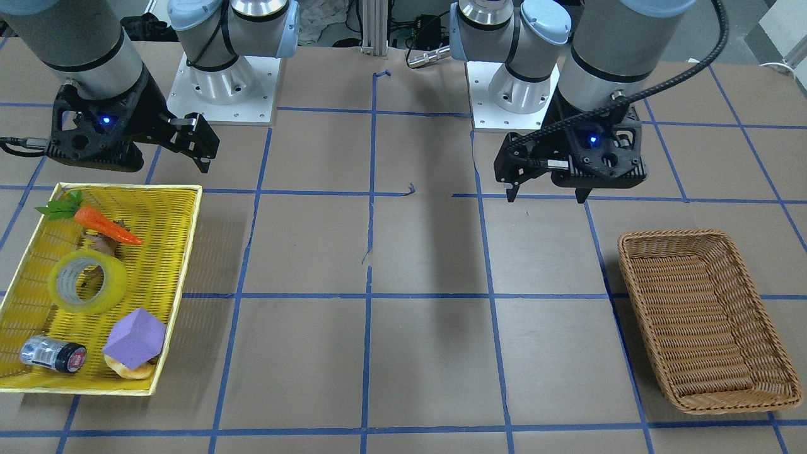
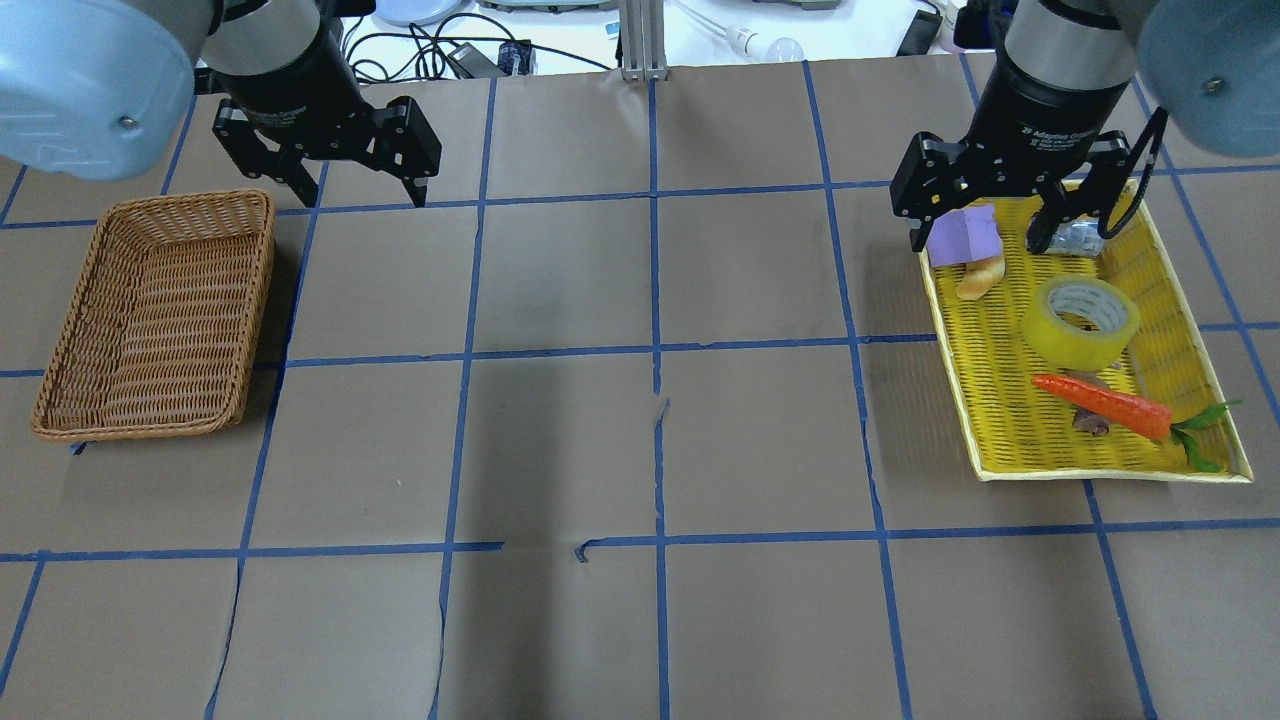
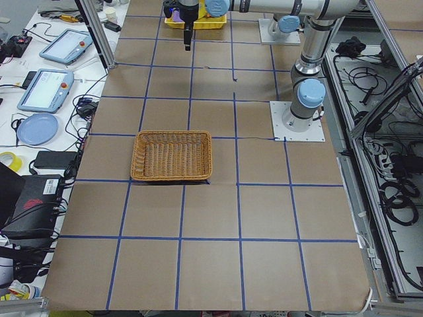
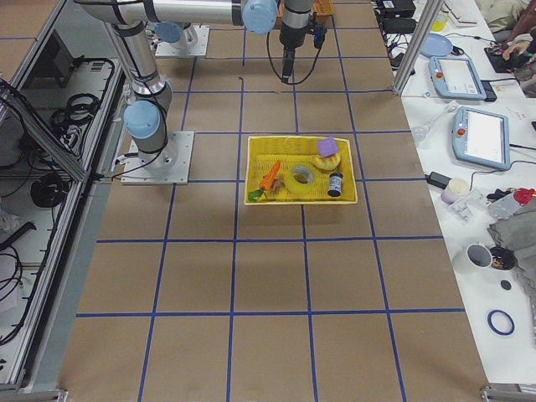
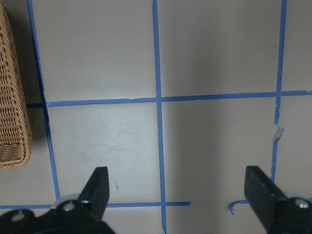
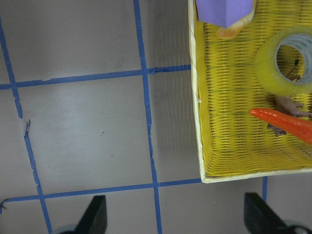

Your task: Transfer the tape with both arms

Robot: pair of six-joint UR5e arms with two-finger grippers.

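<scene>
Tape: wide translucent yellow roll, whitish inner core, lying flat, hole facing up, mid yellow basket, between carrot and purple block.

Silver-grey arms, light-blue joint caps; left claw, right claw black, blue-lit.

tape: translucent yellow film, glossy and smooth; pale, matt core, cardboard-like.
yellow basket: woven plastic-looking strands, ribbed, slight sheen.
brown basket: wicker, rough weave, matt.
carrot: smooth orange plastic, glossy.
purple block: matt, foam-like.
can: shiny silver metal, black lid.
desk covering: matt brown paper, blue tape lines, torn in spots.
right arm and left arm: smooth grey metal tubes, glossy light-blue caps.
</scene>
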